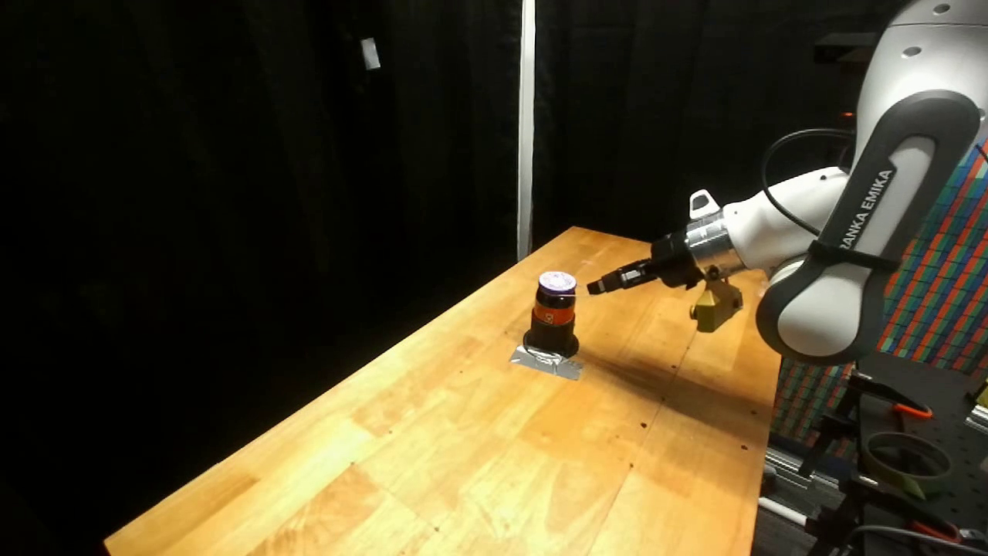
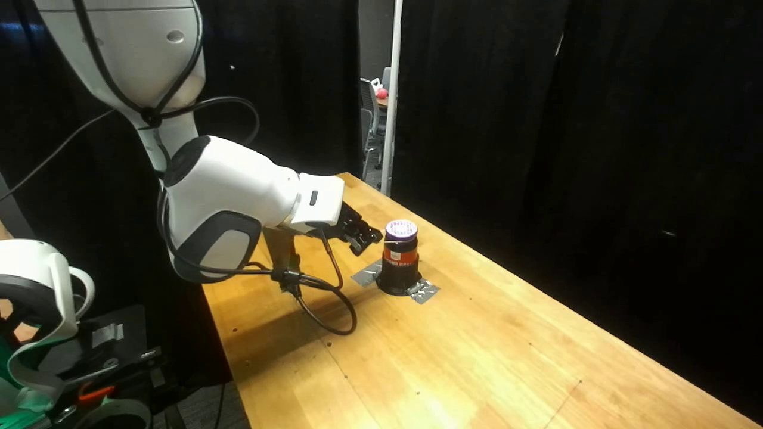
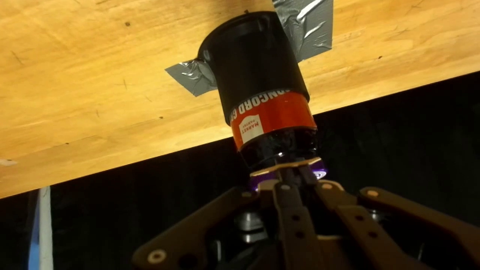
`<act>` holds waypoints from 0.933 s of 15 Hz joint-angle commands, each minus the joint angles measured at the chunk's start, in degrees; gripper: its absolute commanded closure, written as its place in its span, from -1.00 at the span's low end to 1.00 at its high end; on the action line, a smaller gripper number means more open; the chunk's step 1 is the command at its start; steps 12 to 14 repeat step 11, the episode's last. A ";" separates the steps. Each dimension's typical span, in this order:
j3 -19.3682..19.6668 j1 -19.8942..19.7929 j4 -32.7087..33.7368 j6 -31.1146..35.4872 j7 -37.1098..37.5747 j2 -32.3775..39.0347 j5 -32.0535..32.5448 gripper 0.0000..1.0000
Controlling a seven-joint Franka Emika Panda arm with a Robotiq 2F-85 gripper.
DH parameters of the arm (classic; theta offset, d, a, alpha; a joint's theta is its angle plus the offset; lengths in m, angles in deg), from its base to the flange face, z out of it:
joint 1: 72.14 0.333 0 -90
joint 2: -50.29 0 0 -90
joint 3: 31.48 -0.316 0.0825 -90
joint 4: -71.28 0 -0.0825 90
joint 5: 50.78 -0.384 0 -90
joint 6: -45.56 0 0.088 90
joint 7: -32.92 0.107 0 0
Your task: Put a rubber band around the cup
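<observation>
The cup is a dark jar [image 1: 554, 313] with a purple-rimmed white lid and an orange label, upright in both exterior views [image 2: 400, 256]. In the wrist view [image 3: 281, 114] it appears upside down. A thin tan rubber band [image 3: 262, 171] crosses the lid side and the near side of both fingertips. It also shows as a thin line at the lid's lower edge in an exterior view [image 2: 391, 241]. Its far side is hidden. My gripper [image 3: 296, 176] is beside the lid, its fingers slightly apart with a narrow gap. It also shows in both exterior views [image 1: 593, 288] [image 2: 368, 241].
The jar stands in a black holder [image 3: 258, 63] fixed to the wooden table [image 1: 463, 463] with silver tape [image 3: 311, 33]. A black cable loop [image 2: 349, 310] hangs from the arm near the tabletop. Black curtains and a white pole [image 1: 526, 131] stand behind the table edge.
</observation>
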 commanded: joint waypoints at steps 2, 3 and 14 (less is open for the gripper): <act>-2.08 -1.90 -1.12 7.37 2.02 1.66 0.66 0.80; -2.24 -2.07 -1.29 8.41 2.22 2.05 0.80 0.80; -2.58 -2.32 -1.56 6.48 1.98 2.54 -0.02 0.37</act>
